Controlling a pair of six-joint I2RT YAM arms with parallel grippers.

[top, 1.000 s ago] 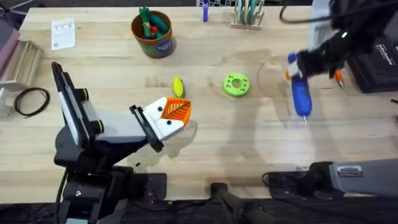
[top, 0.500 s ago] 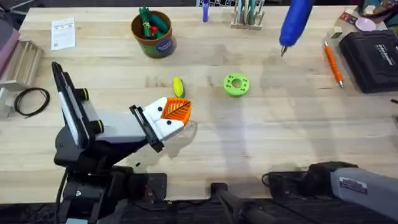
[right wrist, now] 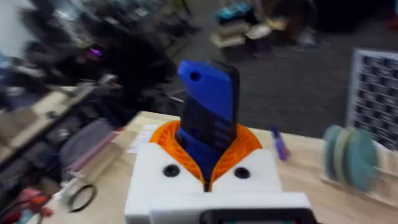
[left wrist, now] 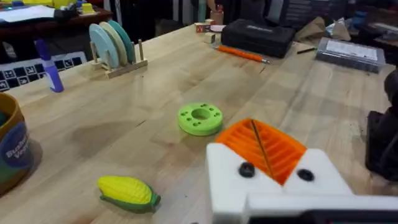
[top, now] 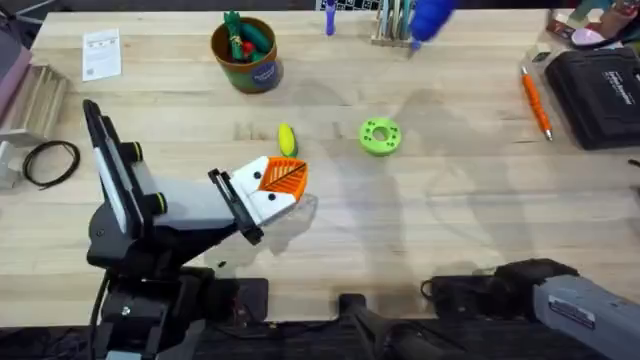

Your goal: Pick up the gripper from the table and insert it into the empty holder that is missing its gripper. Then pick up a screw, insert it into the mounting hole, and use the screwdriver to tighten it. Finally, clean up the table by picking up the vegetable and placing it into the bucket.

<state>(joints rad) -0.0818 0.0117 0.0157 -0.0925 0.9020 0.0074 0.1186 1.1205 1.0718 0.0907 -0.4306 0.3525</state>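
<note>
My left gripper (top: 292, 178) lies low over the table's middle left, its two orange ribbed fingers (left wrist: 280, 149) shut together with nothing between them. Both fingers sit in white holders (left wrist: 224, 171) with dark screw heads showing. No loose gripper is in view. The yellow vegetable (top: 287, 138) (left wrist: 127, 190) lies just beyond the left gripper. The brown-orange bucket (top: 247, 55) stands at the far left, with green and red toy vegetables in it. My right gripper (right wrist: 208, 146) is shut on the blue screwdriver (right wrist: 208, 106), which shows blurred at the far edge (top: 432, 18).
A green holed disc (top: 380, 136) lies right of the corn. A thin orange tool (top: 535, 100) and a black case (top: 598, 92) are at the far right. A rack of discs (top: 400, 25), a blue marker (top: 328, 20), a paper card (top: 101, 52) and a black cable (top: 48, 162) line the edges.
The right gripper has carried the blue screwdriver from the right middle of the table up and leftward toward the far edge. The left arm has not moved.
</note>
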